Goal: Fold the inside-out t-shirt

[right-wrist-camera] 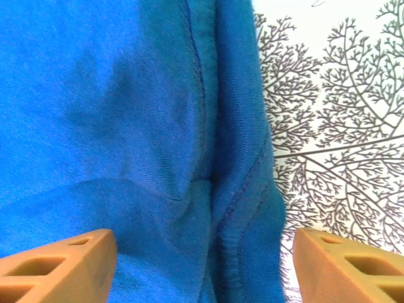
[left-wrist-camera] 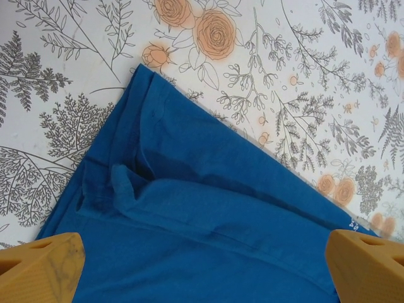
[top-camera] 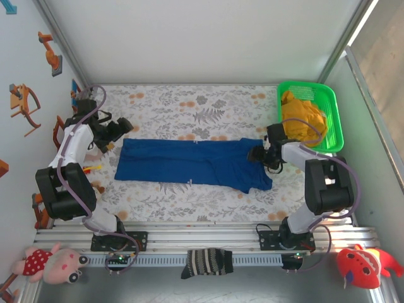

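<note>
Left pincer (left-wrist-camera: pixel 202 270) wide open, empty, right pincer (right-wrist-camera: pixel 205 265) open, empty, one blue t-shirt (top-camera: pixel 189 163) flat

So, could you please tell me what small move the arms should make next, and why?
Probably lower both grippers and close them on the cloth. The t-shirt lies as a long narrow strip across the table. The left gripper is open over its left end and the right gripper open over its right end, and neither grips anything.
</note>
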Motion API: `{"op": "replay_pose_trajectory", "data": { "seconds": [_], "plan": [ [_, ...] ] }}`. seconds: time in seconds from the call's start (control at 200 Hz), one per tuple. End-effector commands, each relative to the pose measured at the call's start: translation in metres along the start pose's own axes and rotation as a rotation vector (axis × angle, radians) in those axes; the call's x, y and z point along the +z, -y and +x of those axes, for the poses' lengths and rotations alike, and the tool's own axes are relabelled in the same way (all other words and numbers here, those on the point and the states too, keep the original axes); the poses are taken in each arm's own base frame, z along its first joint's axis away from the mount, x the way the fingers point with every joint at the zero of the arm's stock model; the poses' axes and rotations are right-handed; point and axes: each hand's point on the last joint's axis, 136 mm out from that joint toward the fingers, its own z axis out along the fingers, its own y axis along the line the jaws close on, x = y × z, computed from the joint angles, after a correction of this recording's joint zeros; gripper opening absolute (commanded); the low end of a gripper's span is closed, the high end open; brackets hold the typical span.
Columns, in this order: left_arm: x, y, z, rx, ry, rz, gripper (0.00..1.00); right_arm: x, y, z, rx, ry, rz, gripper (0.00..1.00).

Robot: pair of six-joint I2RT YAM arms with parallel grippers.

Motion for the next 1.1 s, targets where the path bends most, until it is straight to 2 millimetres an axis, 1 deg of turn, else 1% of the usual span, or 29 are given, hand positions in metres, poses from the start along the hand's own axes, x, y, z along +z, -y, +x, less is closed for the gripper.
{"op": "replay_pose_trajectory", "data": {
  "seconds": [0.0,0.12,0.155,0.22,0.26,0.325,0.335,0.381,0.471,0.561,0.656,0.746,0.836,0.976,1.047,1.097],
  "plan": [
    [-0.006,0.000,0.008,0.000,-0.014,0.012,0.97,0.006,-0.038,0.022,-0.011,-0.067,-0.168,0.68],
    [-0.005,0.000,0.009,-0.005,-0.017,0.014,0.97,0.001,-0.048,0.023,-0.028,-0.057,-0.174,0.67],
    [-0.005,0.001,0.009,-0.006,-0.016,0.014,0.97,0.002,-0.049,0.023,-0.028,-0.057,-0.173,0.64],
    [-0.003,0.000,0.008,-0.006,-0.016,0.014,0.97,0.006,-0.049,0.022,-0.025,-0.064,-0.173,0.55],
    [-0.002,-0.001,0.009,-0.007,-0.021,0.008,0.97,0.009,-0.048,0.023,-0.022,-0.072,-0.169,0.45],
    [0.000,-0.003,0.009,-0.005,-0.026,-0.003,0.97,0.012,-0.048,0.022,-0.022,-0.076,-0.161,0.21],
    [0.001,-0.004,0.009,-0.006,-0.028,-0.005,0.97,0.012,-0.047,0.021,-0.024,-0.074,-0.160,0.19],
    [0.004,-0.007,0.012,-0.004,-0.043,-0.016,0.97,0.009,-0.047,0.018,-0.032,-0.067,-0.150,0.00],
    [0.011,-0.006,0.018,0.001,-0.082,-0.010,0.97,-0.002,-0.044,0.011,-0.052,-0.050,-0.115,0.00],
    [0.020,-0.003,0.025,0.012,-0.111,-0.012,0.97,-0.019,-0.036,0.001,-0.063,-0.027,-0.076,0.00],
    [0.024,0.007,0.033,0.032,-0.127,0.000,0.97,-0.039,-0.018,-0.008,-0.043,-0.017,-0.033,0.00],
    [0.028,0.027,0.043,0.065,-0.141,0.028,0.97,-0.052,-0.007,-0.016,-0.022,-0.012,-0.036,0.00],
    [0.035,0.049,0.051,0.081,-0.153,0.067,0.97,-0.057,-0.011,-0.020,-0.037,-0.030,-0.054,0.00],
    [0.054,0.074,0.060,0.104,-0.176,0.091,0.97,-0.059,-0.025,-0.025,-0.025,-0.041,-0.115,0.00],
    [0.065,0.082,0.064,0.125,-0.183,0.087,0.97,-0.062,-0.030,-0.027,-0.017,-0.039,-0.132,0.00],
    [0.075,0.081,0.068,0.127,-0.199,0.073,0.97,-0.065,-0.035,-0.028,-0.017,-0.038,-0.144,0.00]
  ]
}}
